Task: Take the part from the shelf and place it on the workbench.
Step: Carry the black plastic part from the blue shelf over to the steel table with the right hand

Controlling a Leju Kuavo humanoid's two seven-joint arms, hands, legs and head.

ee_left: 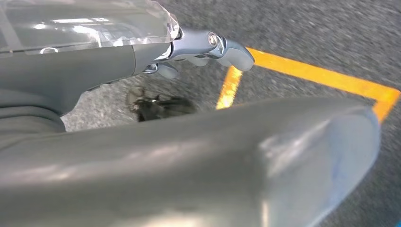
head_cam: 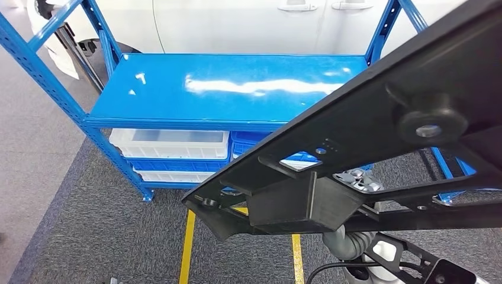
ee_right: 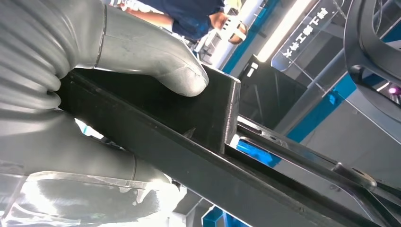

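One black part (head_cam: 379,136), held by the right hand (ee_right: 94,90): the thumb presses on a block-like section and the fingers wrap beneath, so the part is gripped and lifted clear of the shelf. It is a long, flat, matte frame with cut-out openings, a round knob and a boxy lump at its near end, tilted across the head view. The left hand (ee_left: 208,47) hangs over grey carpet and yellow floor tape (ee_left: 302,71), fingers held open with nothing in them. Beyond the part stands one blue shelf (head_cam: 231,89), top bare, with several white and blue bins (head_cam: 171,145) underneath. A white car (head_cam: 237,23) stands behind.
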